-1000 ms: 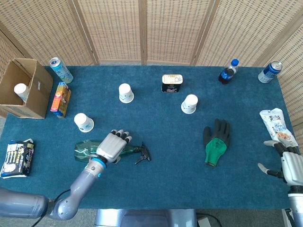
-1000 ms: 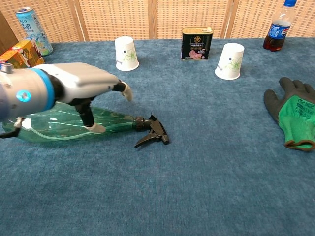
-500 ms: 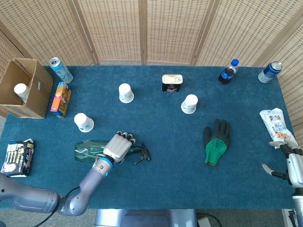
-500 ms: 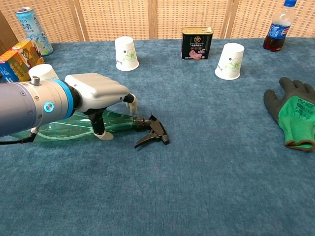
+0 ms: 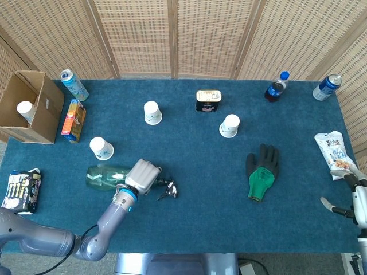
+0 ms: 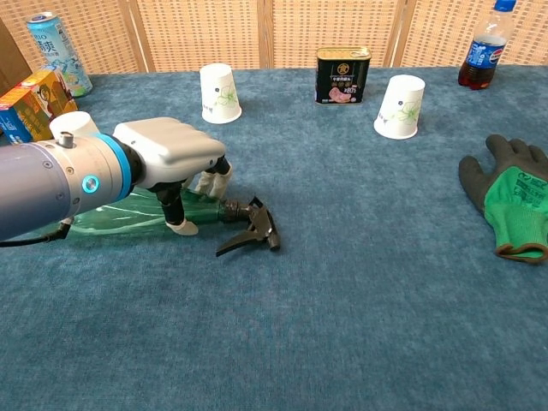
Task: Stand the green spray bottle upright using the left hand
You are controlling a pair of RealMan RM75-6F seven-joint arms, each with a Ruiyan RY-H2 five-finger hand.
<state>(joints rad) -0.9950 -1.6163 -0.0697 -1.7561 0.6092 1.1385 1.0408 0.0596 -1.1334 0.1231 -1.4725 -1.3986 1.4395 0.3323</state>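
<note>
Your left hand [image 6: 171, 154] grips the green spray bottle [image 6: 128, 214] near its neck, fingers curled around it. The bottle lies on its side on the blue table [image 6: 360, 300], black trigger head [image 6: 248, 229] pointing toward centre. Your right hand [image 5: 356, 201] sits at the table's far right edge, fingers apart, holding nothing.

Probably a lab test bench — blue-carpeted table [image 5: 189, 217], wicker screens [image 5: 212, 34] behind.
</note>
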